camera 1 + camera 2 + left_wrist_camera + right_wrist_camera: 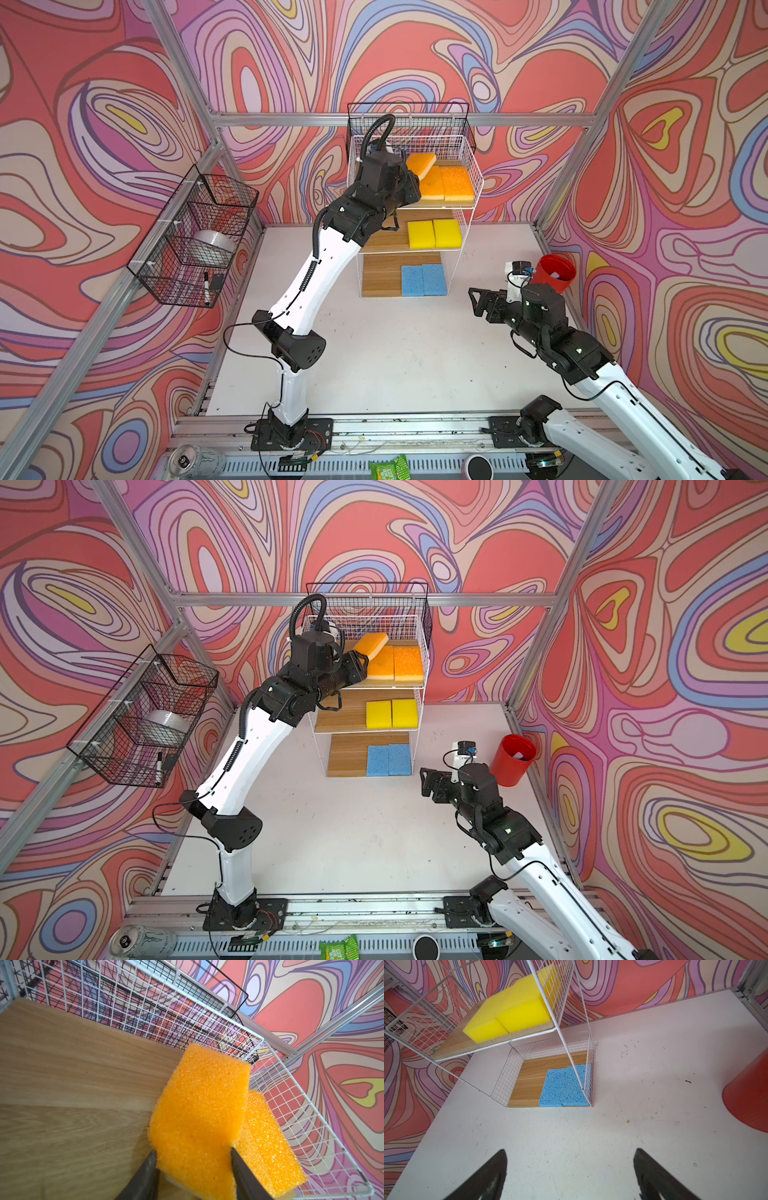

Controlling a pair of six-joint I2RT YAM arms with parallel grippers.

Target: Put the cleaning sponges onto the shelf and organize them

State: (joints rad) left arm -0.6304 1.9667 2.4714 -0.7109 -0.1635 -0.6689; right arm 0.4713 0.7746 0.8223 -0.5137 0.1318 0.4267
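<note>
At 12 o'clock on the table [374, 353], shelf [471, 166]: standing against the back wall, carrying all seven cleaning sponges [378, 715] inside its white wire walls
Top tier [72, 1084]: bearing two flat orange sponges [457, 183], touching side by side toward 3 o'clock, plus the third orange sponge [199, 1109], tilted at their 9 o'clock side with one corner over the neighbour's edge
Middle tier [384, 243]: bearing two yellow sponges [421, 235], flat, touching, pushed toward 3 o'clock
Bottom tier [380, 276]: bearing two blue sponges [560, 1086], flat, touching, pushed toward 3 o'clock
Left gripper [192, 1152]: reaching into the top tier, pinching the third orange sponge across its width, not yet letting go
Right gripper [570, 1150]: hovering over bare table at about 5 o'clock from the shelf, spreading its jaws wide, grasping nothing
Red cup [555, 274]: sitting near the table's 3 o'clock edge, playing no part
Done, by judgement: counting six of seven as settled, sorted one colour per tier
Left to do, by judgement: laying the third orange sponge flat at 9 o'clock of its pair, releasing, pulling the arm clear
Orange count: three
Yellow count: two
Blue count: two
Tier count: three
Gripper count: two
Loose on the table: finding none
</note>
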